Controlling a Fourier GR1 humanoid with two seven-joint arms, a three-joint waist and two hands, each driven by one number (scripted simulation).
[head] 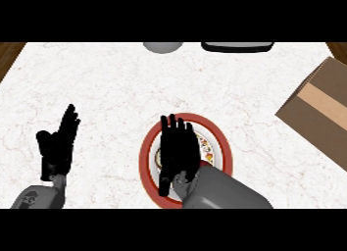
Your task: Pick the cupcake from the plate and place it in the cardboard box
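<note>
Cupcake sits on the red-rimmed plate close to the robot, and most of it is hidden under the right hand; the speckled part beside the fingers is the plate's pattern. That hand hovers flat over it with its fingers straight and spread, holding nothing. I would guess the cake is light, soft and crumbly, with a top that smears easily, so the sides low down look like the place to take it, thumb on one side and fingers on the other, rather than pressing from above. Off to the left, the left hand rests open over the white counter, fingers straight, nothing in it. Further out on the right lies the cardboard box, well apart from the plate. At the far edge sit a grey round thing and a dark tray.
</note>
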